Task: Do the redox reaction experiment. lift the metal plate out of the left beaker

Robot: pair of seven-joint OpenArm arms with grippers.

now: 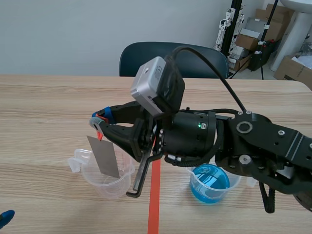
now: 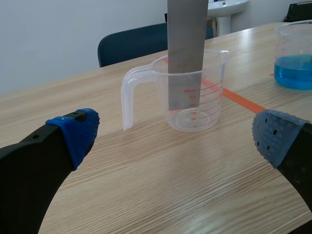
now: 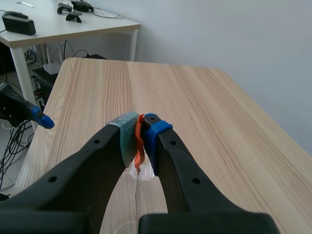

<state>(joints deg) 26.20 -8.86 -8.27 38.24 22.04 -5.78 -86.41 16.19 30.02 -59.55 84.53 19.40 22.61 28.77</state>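
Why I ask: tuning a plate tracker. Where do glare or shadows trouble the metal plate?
Scene view: soft even light, metal plate flat grey, no glare. Left wrist view: no highlight on it; the clear beaker casts only a faint shadow. Right wrist view: the plate shows edge-on, as a thin line; the red tab shows in its grip.

Clear beaker (image 2: 214, 92) — red scale; "300ml", "100" legible.

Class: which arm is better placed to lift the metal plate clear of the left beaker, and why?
Right. The right hand is shut on the orange-red tab carrying the metal plate, whose lower end hangs inside the beaker. The left hand is open, holding nothing.
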